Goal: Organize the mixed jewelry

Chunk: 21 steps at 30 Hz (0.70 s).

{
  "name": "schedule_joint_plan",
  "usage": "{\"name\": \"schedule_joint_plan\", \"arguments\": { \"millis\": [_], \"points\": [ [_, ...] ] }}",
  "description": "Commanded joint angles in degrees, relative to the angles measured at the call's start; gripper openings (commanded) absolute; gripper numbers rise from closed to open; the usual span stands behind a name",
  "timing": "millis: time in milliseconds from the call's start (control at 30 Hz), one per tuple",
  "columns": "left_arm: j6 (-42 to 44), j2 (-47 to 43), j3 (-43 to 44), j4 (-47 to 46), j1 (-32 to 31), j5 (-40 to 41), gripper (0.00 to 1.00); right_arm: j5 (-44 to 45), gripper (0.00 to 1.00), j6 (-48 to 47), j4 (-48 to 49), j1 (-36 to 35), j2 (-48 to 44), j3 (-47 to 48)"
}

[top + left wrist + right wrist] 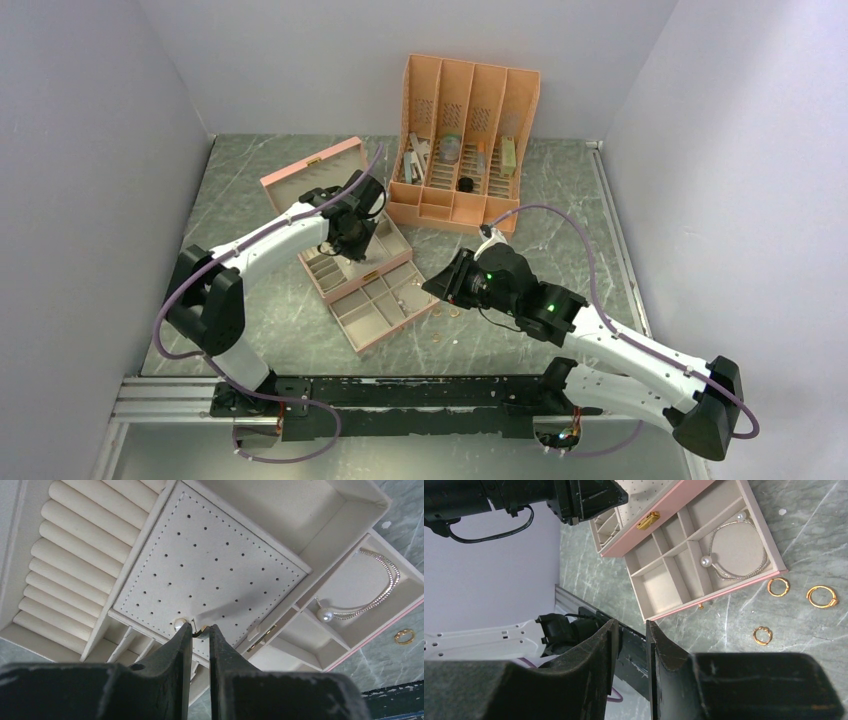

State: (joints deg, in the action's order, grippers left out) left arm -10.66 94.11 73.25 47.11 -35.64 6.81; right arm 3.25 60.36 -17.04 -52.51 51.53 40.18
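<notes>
The left pincer point(200, 630) nipped a pearl earring point(179, 625) at the perforated panel point(210, 565), its post mostly hidden. The right pincer point(630, 626) hung narrowly parted, empty.

From where I stood, the table point(300, 335) was a grey-green marbled slab. On it sat a pink jewelry box point(318, 172) with its lid open and its drawer point(385, 305) pulled out. An orange slotted organizer point(470, 120) stood at the back, and three gold rings point(778, 586) lay loose just beside the drawer's front
</notes>
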Motion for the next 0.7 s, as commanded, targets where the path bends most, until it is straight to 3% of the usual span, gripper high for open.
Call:
{"name": "schedule_joint_plan", "arguments": {
  "millis": [0,667],
  "points": [
    [0.97,1.02,0.48,-0.65,-0.17,-0.93,0.05,0.39,0.31,0.03,0.99,0.3,-0.37,0.58],
    [0.2,-0.06,-0.47,0.22,-0.21,0.15,0.05,0.14,0.31,0.16,1.39,0.32,-0.42,0.14]
  ]
}}
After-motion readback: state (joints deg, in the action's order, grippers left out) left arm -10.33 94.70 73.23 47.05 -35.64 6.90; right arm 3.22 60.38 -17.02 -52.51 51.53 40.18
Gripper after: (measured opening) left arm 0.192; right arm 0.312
